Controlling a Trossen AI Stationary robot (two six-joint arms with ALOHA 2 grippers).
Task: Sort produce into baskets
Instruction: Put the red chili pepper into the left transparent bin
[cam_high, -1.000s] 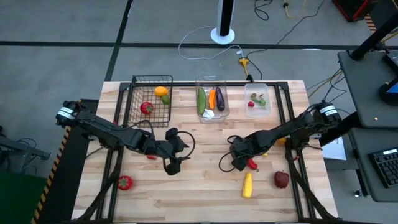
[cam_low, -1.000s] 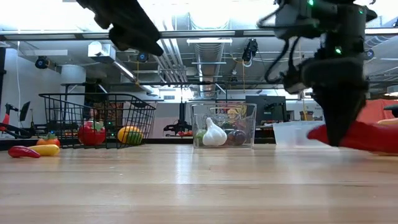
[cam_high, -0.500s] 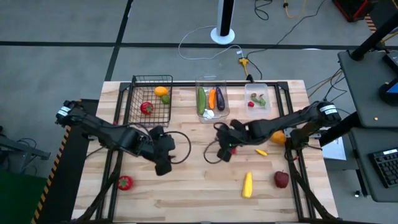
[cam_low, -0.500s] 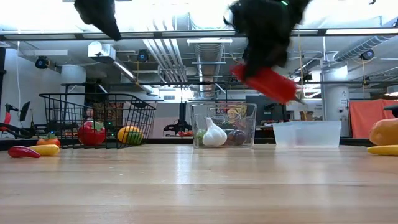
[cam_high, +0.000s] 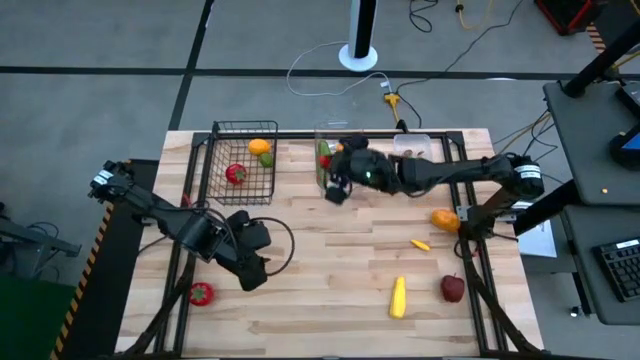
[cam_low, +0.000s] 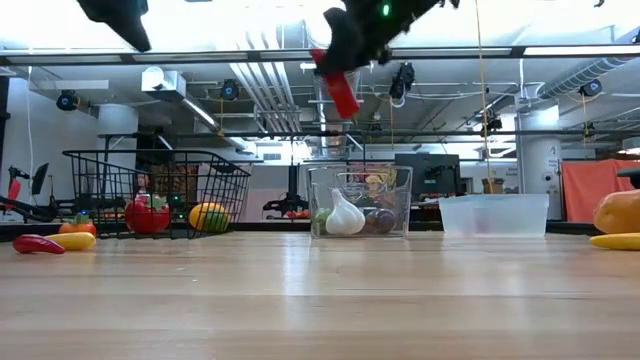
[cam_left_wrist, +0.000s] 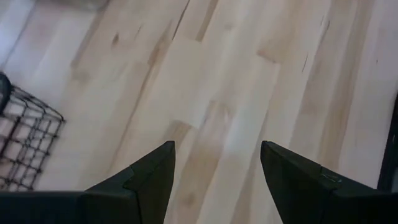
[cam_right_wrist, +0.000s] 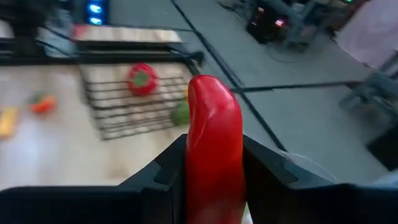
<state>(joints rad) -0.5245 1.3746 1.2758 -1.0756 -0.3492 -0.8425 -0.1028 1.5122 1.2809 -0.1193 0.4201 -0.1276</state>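
Observation:
My right gripper (cam_high: 338, 186) is shut on a long red pepper (cam_right_wrist: 214, 143), high above the table by the near side of the taller clear bin (cam_high: 340, 170). In the low view the pepper (cam_low: 343, 90) shows above that bin (cam_low: 360, 205). The bin holds a cucumber, an eggplant, a carrot and garlic. My left gripper (cam_left_wrist: 214, 168) is open and empty above bare wood at the table's left (cam_high: 250, 275). The black wire basket (cam_high: 243, 160) holds a red pepper, an orange one and a green one. The shallower clear bin (cam_high: 415, 160) stands far right. My right gripper pinches the long red pepper between its two fingers (cam_right_wrist: 165, 177), which lie across it. The pepper's rounded end (cam_right_wrist: 211, 93) sticks out past the fingertips. It is lifted clear, slanting down below the gripper (cam_low: 340, 70) in the low view.
Loose on the table: a red pepper (cam_high: 201, 293) near left, a yellow pepper (cam_high: 398, 297), a red apple (cam_high: 453, 288), an orange fruit (cam_high: 445, 219) and a small yellow pepper (cam_high: 421, 243) at the right. The low view shows a red chili (cam_low: 38, 243) at far left.
My right gripper has lifted the red pepper off the table's right half and carried it up, toward the far edge and the left, to the taller clear bin. My left gripper has drawn back toward the table's left and near edge, still open.

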